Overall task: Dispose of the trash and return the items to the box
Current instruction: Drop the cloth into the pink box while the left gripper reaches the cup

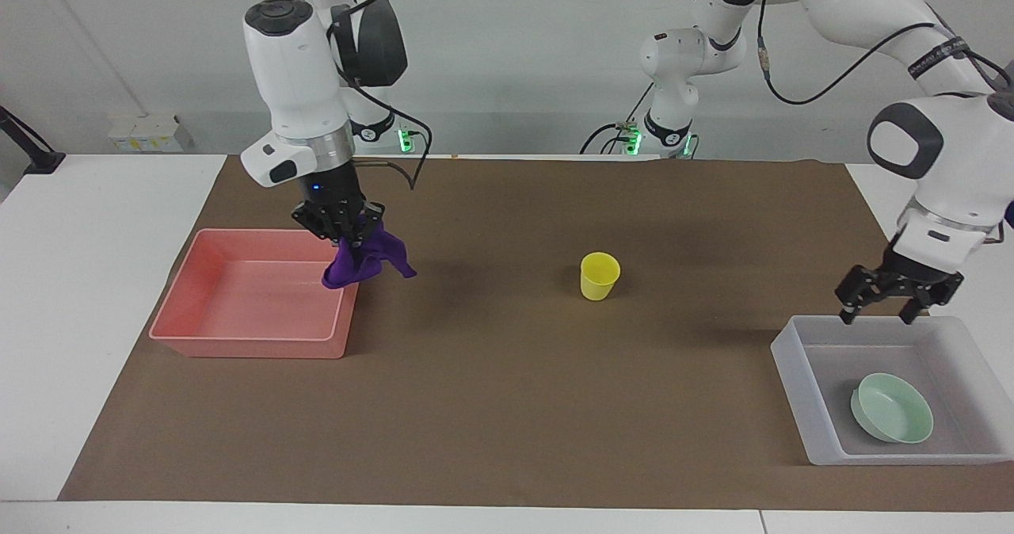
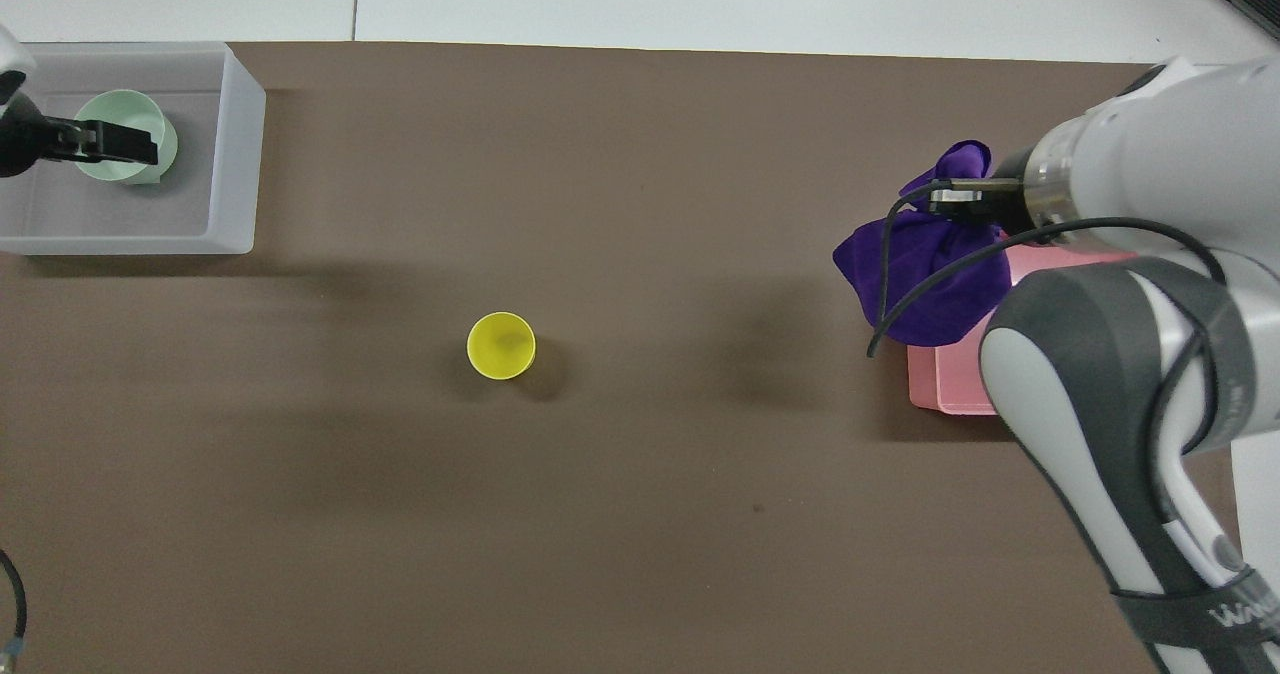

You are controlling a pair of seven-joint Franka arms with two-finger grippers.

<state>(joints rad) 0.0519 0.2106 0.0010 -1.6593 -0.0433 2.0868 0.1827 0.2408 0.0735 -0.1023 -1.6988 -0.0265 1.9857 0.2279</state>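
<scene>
My right gripper [image 1: 342, 231] is shut on the deep-purple cloth [image 1: 363, 263] and holds it in the air over the pink tray's edge that faces the cup; the cloth also shows in the overhead view [image 2: 928, 272] under that gripper [image 2: 965, 200]. The yellow cup [image 1: 599, 275] stands upright mid-table [image 2: 501, 345]. The mint-green bowl [image 1: 893, 417] lies in the translucent box [image 1: 798, 382] at the left arm's end. My left gripper [image 1: 877, 312] is open and empty, raised above the box; in the overhead view it [image 2: 112, 141] partly covers the bowl [image 2: 115, 109].
The pink tray [image 1: 253, 342] sits at the right arm's end of the brown mat, mostly hidden by the right arm in the overhead view [image 2: 950, 386]. The box's wall [image 2: 235, 154] faces the open mat around the cup.
</scene>
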